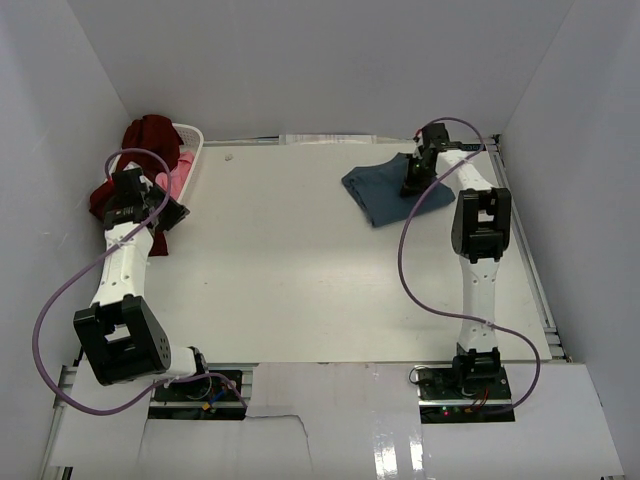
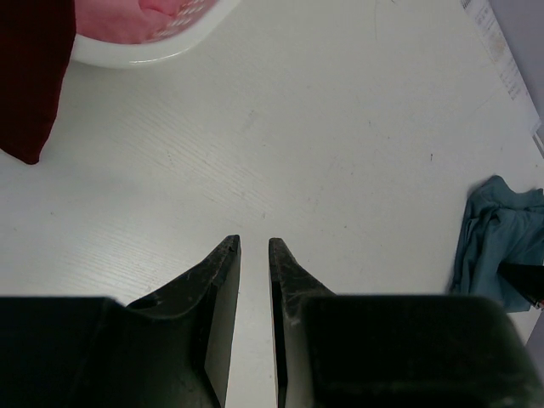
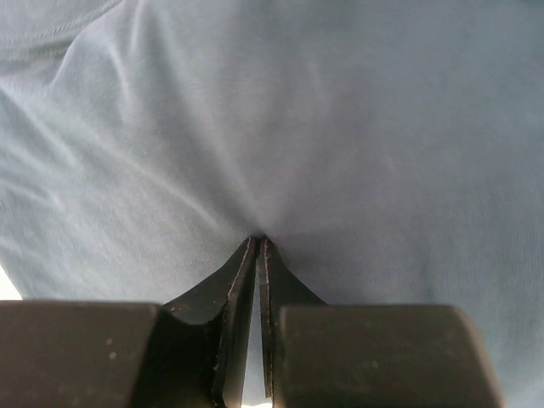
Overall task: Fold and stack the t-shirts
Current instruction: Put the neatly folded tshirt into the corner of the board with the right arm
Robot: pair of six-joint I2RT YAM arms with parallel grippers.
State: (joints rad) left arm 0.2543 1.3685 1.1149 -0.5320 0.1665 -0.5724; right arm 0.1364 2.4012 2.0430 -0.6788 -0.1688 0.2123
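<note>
Tightly, right claw (image 3: 257, 241) pinching teal t-shirt (image 3: 340, 127), tips almost together

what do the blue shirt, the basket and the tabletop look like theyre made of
Teal-blue shirt: soft matte knit cloth, likely cotton jersey; it puckers into fine folds where the right gripper pinches it. Basket: smooth white moulded plastic, by its even rounded rim. Table: white matte board with faint streaks; laminate or paint, unclear.
</note>
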